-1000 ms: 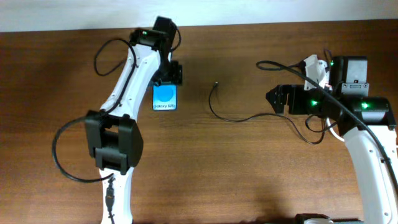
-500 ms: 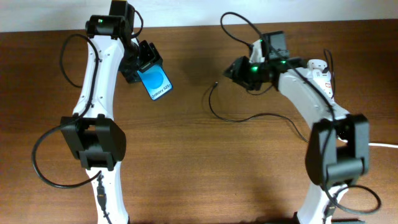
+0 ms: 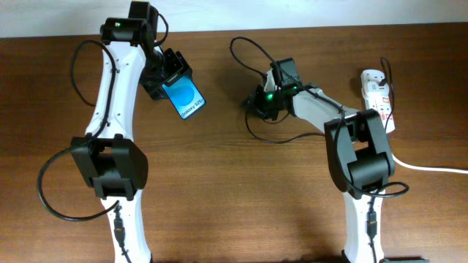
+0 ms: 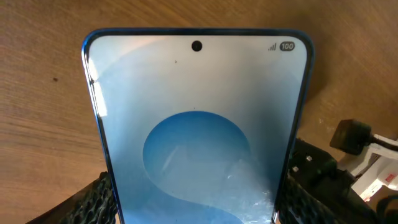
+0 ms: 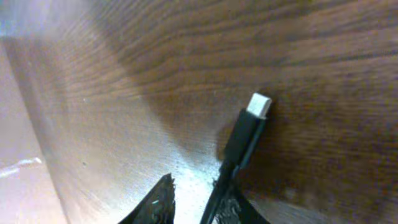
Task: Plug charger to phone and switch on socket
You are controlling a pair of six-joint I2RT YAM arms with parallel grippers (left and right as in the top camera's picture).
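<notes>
My left gripper (image 3: 167,73) grips the phone (image 3: 186,97), jaws wide apart across its width, and holds it tilted above the table at the back left. In the left wrist view the blue screen (image 4: 199,137) fills the frame between the two finger pads (image 4: 93,202). The charger (image 3: 289,139) is a thin black cable lying across the middle of the table. Its silver-tipped plug (image 5: 259,104) rests on the wood. My right gripper (image 3: 256,102) is down at that plug end, and in the right wrist view the right gripper (image 5: 199,183) stands narrowly open, with the cable along one finger and a gap to the other. The white socket (image 3: 376,98) lies far right.
A thick white cord (image 3: 431,166) runs from the socket off the right edge. A black robot cable loops out beside the left arm's base (image 3: 51,190). The table's back edge (image 3: 234,28) meets a pale wall.
The right arm swung left across the table to the plug end, and its jaws narrowed from wide open. The left arm lifted the phone and tilted it, then held still.
</notes>
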